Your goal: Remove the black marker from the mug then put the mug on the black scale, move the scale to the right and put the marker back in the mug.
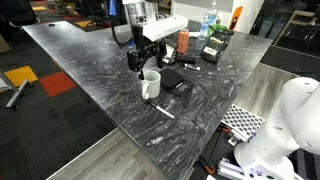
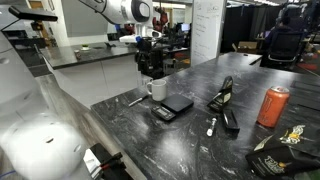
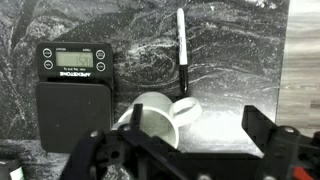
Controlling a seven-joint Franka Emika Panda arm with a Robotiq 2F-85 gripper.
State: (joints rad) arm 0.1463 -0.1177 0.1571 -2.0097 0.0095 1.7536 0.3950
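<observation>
The white mug (image 3: 155, 118) stands on the dark marble table, just right of the black scale (image 3: 75, 100) in the wrist view, its handle pointing away from the scale. The black marker (image 3: 183, 50) lies flat on the table in front of the mug. My gripper (image 3: 185, 140) is open and hangs over the mug, whose body sits by one finger while the other finger is well apart from it. In both exterior views the gripper (image 1: 145, 66) (image 2: 150, 74) hovers right above the mug (image 1: 150, 84) (image 2: 157, 90), with the scale (image 1: 172, 80) (image 2: 173, 104) beside it and the marker (image 1: 164, 110) (image 2: 135, 100) on the table.
An orange-red can (image 1: 183, 40) (image 2: 272, 105) and a clear bottle (image 1: 208, 24) stand further back. Bulkier black gadgets (image 2: 225, 98) and a white pen (image 2: 211, 126) lie past the scale. The table edge (image 1: 110, 125) runs close to the marker.
</observation>
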